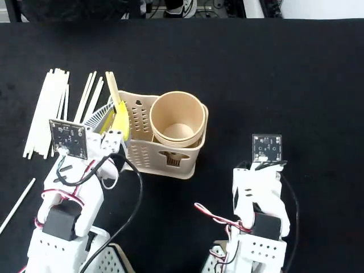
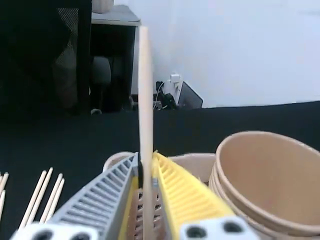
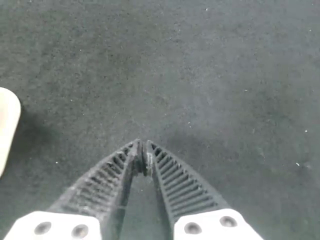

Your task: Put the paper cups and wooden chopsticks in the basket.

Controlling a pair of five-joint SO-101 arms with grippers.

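- Fingers (image 2: 182, 192) of the left gripper (image 2: 145, 169), one grey and one yellow, pinch a pair of wooden chopsticks (image 2: 145, 85) between their ribbed pads. The sticks stand upright out of the grip.
- Seen from the high view, that gripper sits at the 9 o'clock end of the basket (image 1: 165, 156), with the yellow finger over the basket's wall. The held sticks point toward 12 o'clock. Their lower ends are hidden by the fingers, so I cannot tell whether they are inside the basket.
- Paper cups (image 1: 177, 116), nested in one stack, stand upright in the 3 o'clock half of the basket, mouth upward.
- Loose chopsticks (image 1: 48, 111) lie in a fanned bundle on the black table (image 1: 273, 74), at 9 o'clock of the left gripper, running roughly 12 to 6.
- Three or so further sticks (image 1: 91, 94) lie between that bundle and the basket.
- One lone stick (image 1: 17, 206) lies apart from the others, at 9 o'clock of the left arm (image 1: 65, 219).
- Right gripper (image 3: 143, 150) has its fingers pressed together with nothing between them, tips pointed at bare black table.
- Right arm (image 1: 259, 210) stands at 5 o'clock of the basket, apart from it.
- Pale rounded edge (image 3: 7, 125) shows beside the right gripper. I cannot tell what it is.
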